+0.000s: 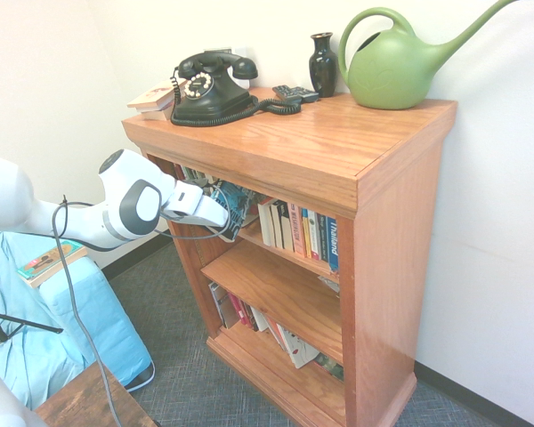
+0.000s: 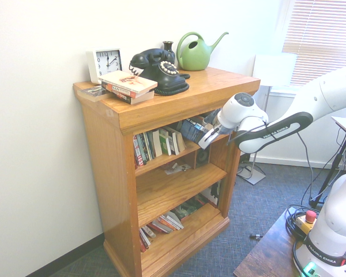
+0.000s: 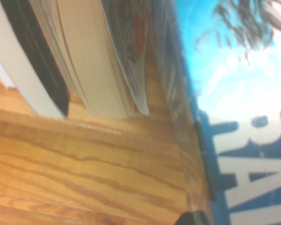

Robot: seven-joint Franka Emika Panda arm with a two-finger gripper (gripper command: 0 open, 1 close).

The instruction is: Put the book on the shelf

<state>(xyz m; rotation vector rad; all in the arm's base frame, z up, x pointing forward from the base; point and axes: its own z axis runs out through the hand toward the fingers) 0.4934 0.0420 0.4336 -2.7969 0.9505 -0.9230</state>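
Observation:
The book [image 1: 238,201] has a dark blue-teal cover and hangs tilted in the bookcase's upper opening. It is just left of the row of upright paperbacks [image 1: 298,231]. My gripper [image 1: 219,213] is shut on it, reaching in from the front. From the other side, the book [image 2: 191,130] sits at the open end of the shelf [image 2: 161,162], with the gripper [image 2: 209,137] in front of it. In the wrist view the blue cover with big white letters [image 3: 243,117] lies close above the shelf board [image 3: 84,168], beside cream page edges [image 3: 91,70] of neighbouring books. The shelf [image 1: 289,256] is orange-brown wood.
On the bookcase top stand a black telephone [image 1: 209,87], a dark vase [image 1: 322,62], a green watering can [image 1: 400,62], a clock [image 2: 105,62] and pale stacked books [image 2: 128,85]. The bottom board holds leaning books [image 1: 249,316]. A blue-covered seat [image 1: 62,320] bears a thin book [image 1: 46,263].

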